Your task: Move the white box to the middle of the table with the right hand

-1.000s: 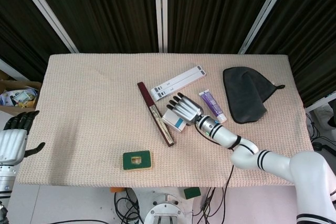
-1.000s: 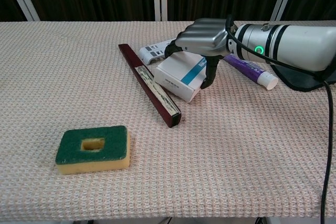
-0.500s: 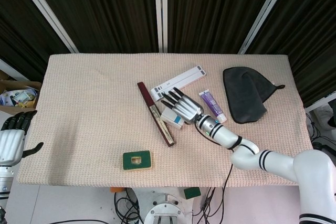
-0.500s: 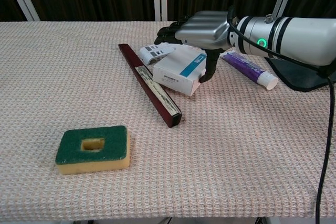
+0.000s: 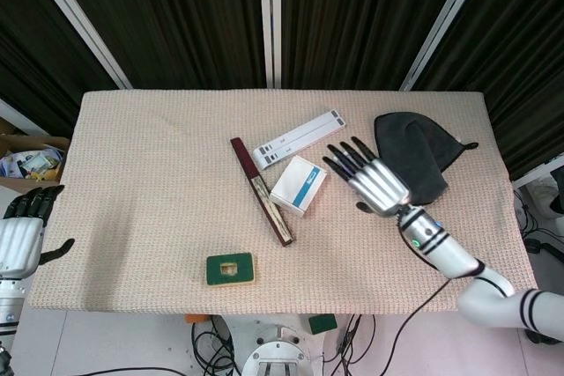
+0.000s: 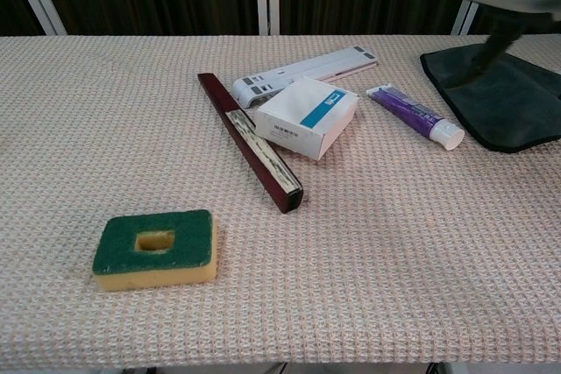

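White box (image 5: 299,185) lies flat near the middle of the table (image 5: 141,173), just beside the dark red strip (image 5: 261,191) and apart from the right hand (image 5: 372,180), which hovers to its right with fingers spread wide, holding nothing. Chest view alone shows the purple tube (image 6: 414,116) in full; head view alone shows the left hand (image 5: 25,233), off the table's left edge, empty
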`<state>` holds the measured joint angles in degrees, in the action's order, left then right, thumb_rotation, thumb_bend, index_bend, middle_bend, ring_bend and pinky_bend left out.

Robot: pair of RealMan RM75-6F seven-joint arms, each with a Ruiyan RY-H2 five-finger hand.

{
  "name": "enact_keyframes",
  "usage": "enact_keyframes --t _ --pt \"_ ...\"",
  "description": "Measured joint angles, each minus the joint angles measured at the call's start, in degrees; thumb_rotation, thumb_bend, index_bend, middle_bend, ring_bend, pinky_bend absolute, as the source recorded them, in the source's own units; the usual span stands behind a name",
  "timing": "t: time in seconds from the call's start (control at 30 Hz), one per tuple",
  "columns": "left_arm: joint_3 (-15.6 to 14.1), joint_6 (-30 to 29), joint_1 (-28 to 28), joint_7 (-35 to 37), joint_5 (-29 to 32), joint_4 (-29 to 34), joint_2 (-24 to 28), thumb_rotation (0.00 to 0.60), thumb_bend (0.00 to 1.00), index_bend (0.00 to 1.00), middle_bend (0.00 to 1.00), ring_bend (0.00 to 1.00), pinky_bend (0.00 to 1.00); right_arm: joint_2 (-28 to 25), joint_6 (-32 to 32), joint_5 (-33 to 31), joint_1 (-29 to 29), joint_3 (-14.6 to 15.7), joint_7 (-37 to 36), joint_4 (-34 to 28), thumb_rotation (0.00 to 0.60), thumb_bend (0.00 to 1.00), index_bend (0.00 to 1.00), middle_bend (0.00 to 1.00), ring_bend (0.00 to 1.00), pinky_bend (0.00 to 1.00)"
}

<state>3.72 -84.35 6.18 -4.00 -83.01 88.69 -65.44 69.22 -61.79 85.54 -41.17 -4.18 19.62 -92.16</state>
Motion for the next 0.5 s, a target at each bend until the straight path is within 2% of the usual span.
enact_keyframes --t 0.17,0.3,0.5 --pt "-0.1 -0.7 -0.3 -0.2 -0.2 -0.1 -0.3 0.597 0.14 0.13 0.15 0.12 0.17 -4.2 -12.5 -0.5 12.5 4.0 -0.7 -1.3 0.6 0.03 0.0 0.0 0.0 0.0" --pt "-0.2 -1.0 -0.4 -0.4 -0.7 -0.2 -0.4 0.598 0.14 0.13 0.15 0.12 0.17 -4.6 -21.8 -2.5 22.6 6.2 -5.2 2.5 0.6 0.05 0.0 0.0 0.0 0.0" --pt "-0.7 -0.8 -0.4 -1.0 -1.3 -0.1 -0.4 0.598 0.14 0.12 0.15 0.12 0.17 -2.5 -26.4 -6.0 30.8 7.2 -12.5 12.1 0.6 0.05 0.0 0.0 0.0 0.0"
